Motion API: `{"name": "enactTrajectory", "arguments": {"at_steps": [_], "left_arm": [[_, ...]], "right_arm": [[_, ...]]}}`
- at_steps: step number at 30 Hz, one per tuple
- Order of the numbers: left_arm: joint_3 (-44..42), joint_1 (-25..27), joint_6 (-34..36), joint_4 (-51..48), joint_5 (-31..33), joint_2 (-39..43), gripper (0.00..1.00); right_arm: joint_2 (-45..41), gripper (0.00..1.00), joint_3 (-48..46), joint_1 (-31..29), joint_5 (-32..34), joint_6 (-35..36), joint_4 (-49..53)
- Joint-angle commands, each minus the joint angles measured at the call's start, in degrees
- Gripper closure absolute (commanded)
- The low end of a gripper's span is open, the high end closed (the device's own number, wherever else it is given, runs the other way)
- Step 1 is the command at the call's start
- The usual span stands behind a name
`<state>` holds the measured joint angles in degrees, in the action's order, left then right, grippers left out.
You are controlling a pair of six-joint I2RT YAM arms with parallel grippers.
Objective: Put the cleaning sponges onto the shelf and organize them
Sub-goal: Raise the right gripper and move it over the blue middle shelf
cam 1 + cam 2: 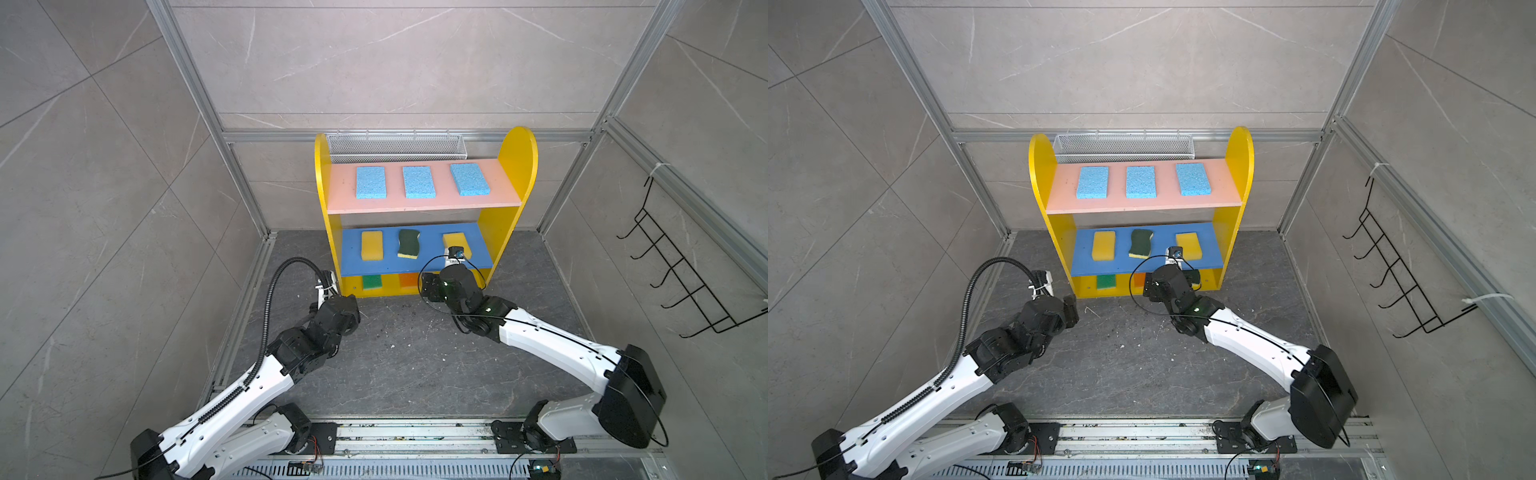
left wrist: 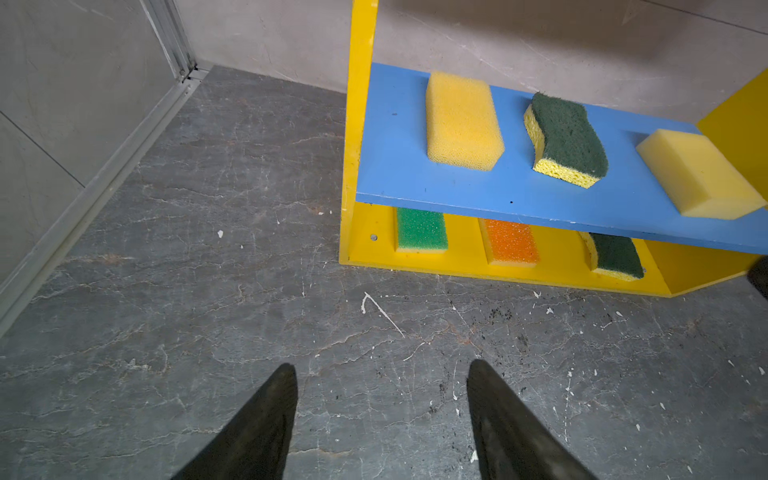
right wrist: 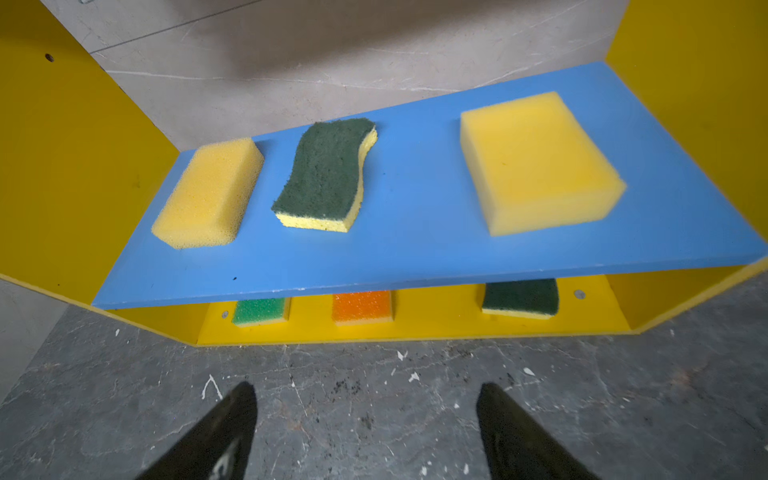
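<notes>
The shelf (image 1: 517, 166) stands at the back of the floor. Three light blue cleaning sponges (image 1: 418, 181) lie in a row on its pink board. On the blue board lie a yellow sponge (image 2: 461, 120), a dark-green wavy one (image 2: 567, 139) and another yellow one (image 3: 536, 162). The yellow base holds a bright green sponge (image 3: 259, 311), an orange one (image 3: 362, 306) and a dark-green wavy one (image 3: 521, 297). My left gripper (image 2: 382, 365) is open over bare floor, off the shelf's left front corner. My right gripper (image 3: 366, 386) is open and empty just in front of the base.
A silver wire-mesh basket (image 1: 397, 147) hangs behind the shelf's top. A black wire hook rack (image 1: 681, 266) is on the right wall. Aluminium frame posts (image 1: 245, 195) bound the dark stone floor (image 1: 415, 357), which is flecked with white bits.
</notes>
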<state>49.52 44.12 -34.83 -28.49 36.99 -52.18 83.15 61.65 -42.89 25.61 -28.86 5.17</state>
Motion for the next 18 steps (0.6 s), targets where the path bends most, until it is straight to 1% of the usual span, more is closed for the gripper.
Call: {"name": "enactTrajectory", "arguments": {"at_steps": [1,8,12,18], "left_arm": [[1.6,0.0,2.6,-2.1,1.0,2.0,0.31],[3.0,-0.3,4.1,-4.7,0.8,3.8,0.26],[2.4,-1.1,5.0,-4.0,-0.5,5.8,0.25],[2.1,-2.3,7.0,-2.8,-1.3,7.9,0.23]], "right_arm": [[4.7,0.14,5.3,-0.6,2.4,1.0,-1.9],[16.0,0.1,17.8,-0.8,5.0,1.2,2.4],[21.2,0.01,23.7,-0.8,6.5,1.5,4.7],[29.1,0.01,34.9,-0.8,8.9,0.4,14.2]]}}
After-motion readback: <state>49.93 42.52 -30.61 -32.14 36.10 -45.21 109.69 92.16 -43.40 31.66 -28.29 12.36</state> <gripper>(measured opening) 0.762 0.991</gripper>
